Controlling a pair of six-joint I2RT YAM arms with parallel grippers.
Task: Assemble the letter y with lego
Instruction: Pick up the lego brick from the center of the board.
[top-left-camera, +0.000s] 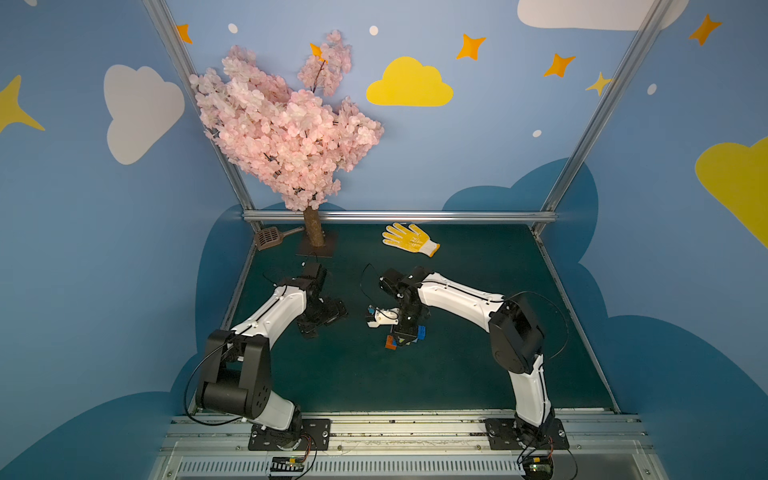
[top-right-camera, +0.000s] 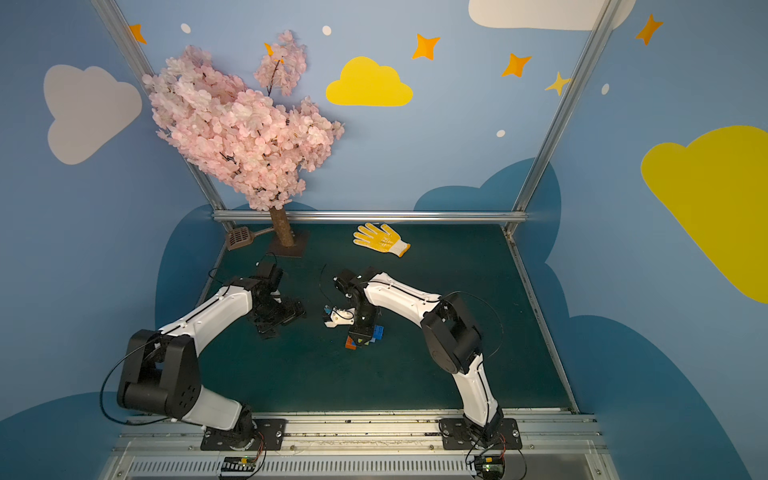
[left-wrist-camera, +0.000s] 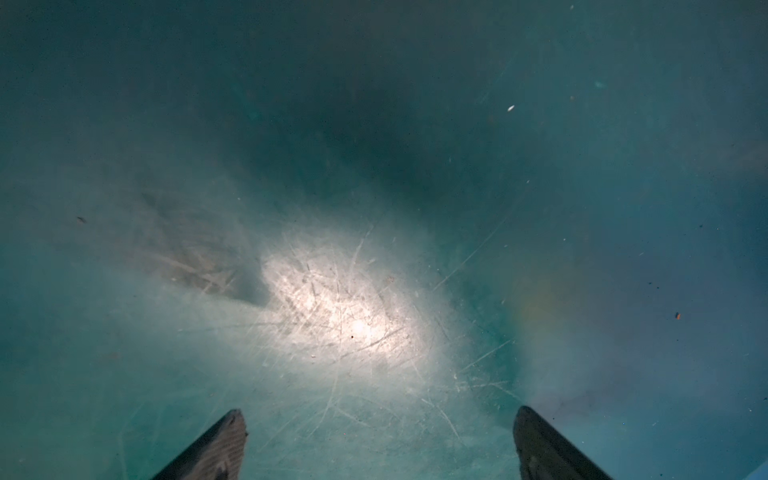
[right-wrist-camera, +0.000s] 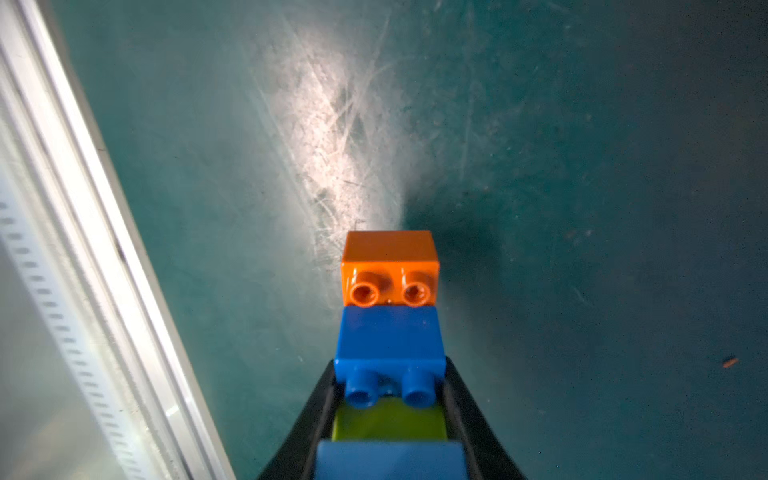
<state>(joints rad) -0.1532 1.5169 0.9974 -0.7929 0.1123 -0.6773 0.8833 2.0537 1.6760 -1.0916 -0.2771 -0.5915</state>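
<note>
Blue walls w/ painted clouds & stars stand round a dark green mat (top-left-camera: 457, 374). At the back sit a pink tree (top-left-camera: 282, 133), a brown scoop (top-left-camera: 268, 237) & a yellow glove (top-left-camera: 409, 239), all well apart from the bricks. Near the mid of the mat, in both top views, the letter y (top-left-camera: 405, 337) sits under the right gripper (right-wrist-camera: 390, 399). Its long line, the stem, lies about flat: the orange end points to the robot's left & a bit to the front rail (top-left-camera: 374, 419), and the light blue end points back to the right arm. From the right wrist view, the stem sticks straight out past the fingertips, in line w/ them. Order from the far end in: orange brick (right-wrist-camera: 390, 257), dark blue brick (right-wrist-camera: 388, 336), green brick (right-wrist-camera: 390, 422), then the light blue bar (right-wrist-camera: 390, 459) lying across. Orange & dark blue each show 2 round studs on the side toward the gripper. Bricks look shiny & pushed tight together. Rest of the shape is hidden by the gripper. Right jaws are squeezed on the stem, one black finger on each side of the green brick. Can't tell if the orange end touches the mat; its shadow falls just beside it. Left gripper (left-wrist-camera: 380, 415) is off to the side, well apart from the bricks, fingers spread wide over bare scratched mat, empty.
</note>
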